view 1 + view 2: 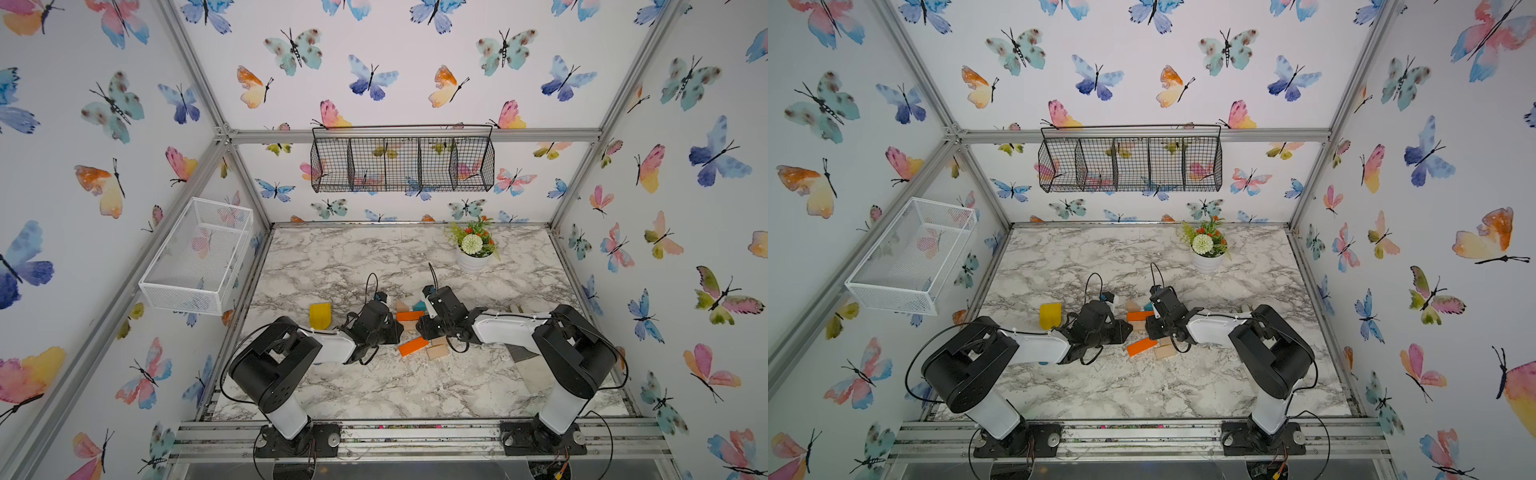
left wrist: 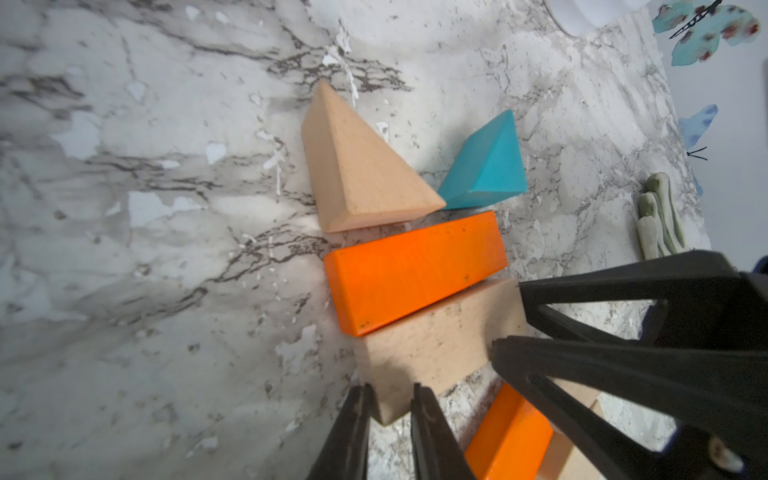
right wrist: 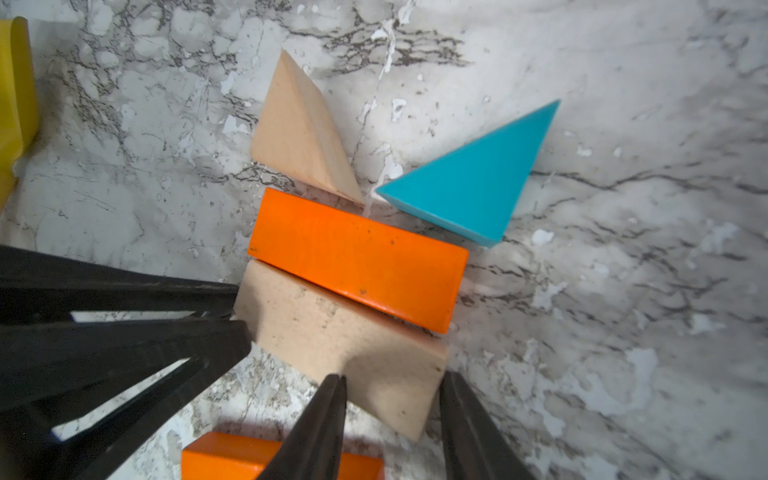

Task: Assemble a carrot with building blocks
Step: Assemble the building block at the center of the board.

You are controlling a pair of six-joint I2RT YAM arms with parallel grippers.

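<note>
The carrot lies flat mid-table. A tan triangle (image 2: 357,166) and a teal triangle (image 2: 486,166) meet over an orange bar (image 2: 415,270), and a tan bar (image 2: 432,345) lies against that bar. My left gripper (image 2: 392,390) is shut on one corner of the tan bar. At the bar's other end my right gripper (image 3: 392,380) stands open, one finger touching and the other just clear. A second orange bar (image 1: 413,346) lies askew nearer the front, apart from the tan bar. Two small tan blocks (image 1: 437,351) sit beside it. In both top views the wrists hide the fingertips.
A yellow toy shovel (image 1: 320,316) stands left of my left wrist. A white flowerpot (image 1: 473,249) is at the back right and a small green object (image 2: 660,216) lies right of the blocks. A white basket (image 1: 195,257) and a black wire basket (image 1: 403,164) hang on the walls.
</note>
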